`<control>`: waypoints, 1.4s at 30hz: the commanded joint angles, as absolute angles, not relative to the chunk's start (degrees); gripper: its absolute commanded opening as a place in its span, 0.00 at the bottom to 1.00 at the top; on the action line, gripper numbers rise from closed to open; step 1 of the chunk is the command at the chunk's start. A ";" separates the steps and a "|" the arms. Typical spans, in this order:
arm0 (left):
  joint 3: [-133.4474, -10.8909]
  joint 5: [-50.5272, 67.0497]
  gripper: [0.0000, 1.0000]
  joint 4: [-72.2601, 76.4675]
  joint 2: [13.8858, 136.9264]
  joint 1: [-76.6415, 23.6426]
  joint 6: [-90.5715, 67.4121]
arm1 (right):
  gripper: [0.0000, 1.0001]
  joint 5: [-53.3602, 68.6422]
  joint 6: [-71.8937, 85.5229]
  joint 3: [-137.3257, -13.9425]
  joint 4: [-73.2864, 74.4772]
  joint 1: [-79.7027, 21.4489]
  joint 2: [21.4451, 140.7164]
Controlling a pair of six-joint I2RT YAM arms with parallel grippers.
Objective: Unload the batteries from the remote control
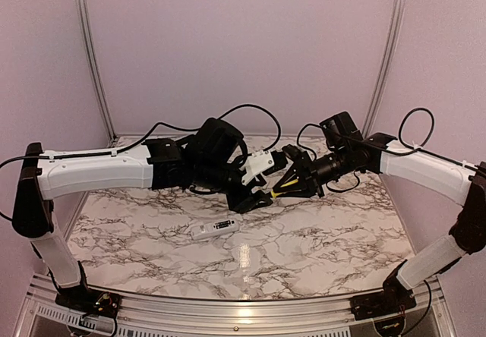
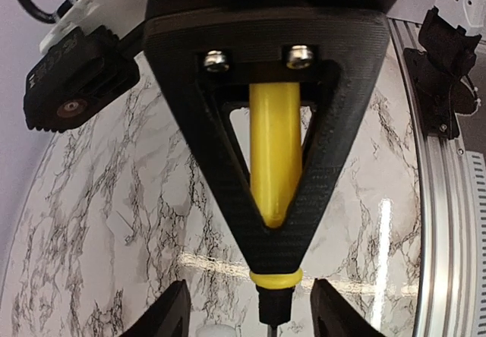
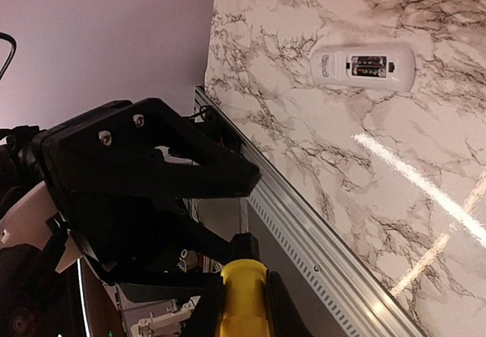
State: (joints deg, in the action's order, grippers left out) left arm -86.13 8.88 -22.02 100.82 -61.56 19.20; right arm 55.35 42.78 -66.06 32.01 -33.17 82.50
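Note:
The white remote control (image 1: 215,228) lies face down on the marble table, its compartment open. The two dark batteries (image 3: 370,67) sit in it, seen in the right wrist view with the remote (image 3: 328,65). My right gripper (image 1: 288,182) is shut on a yellow-handled tool (image 3: 243,295), held above the table behind the remote. My left gripper (image 1: 260,196) is open. In the left wrist view its fingers (image 2: 173,314) stand on either side of the tool's black tip (image 2: 273,303) without touching it. The tool's yellow handle (image 2: 273,151) shows inside the right gripper's black frame.
The marble table (image 1: 319,238) has an aluminium rail (image 1: 228,307) along its near edge. Pink walls and metal posts (image 1: 91,56) close the back. Cables (image 1: 258,113) loop above both wrists.

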 commanded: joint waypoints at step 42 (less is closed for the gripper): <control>-57.44 9.97 0.99 -29.03 87.91 -46.72 18.85 | 0.00 38.48 32.02 -72.87 44.48 -33.40 83.46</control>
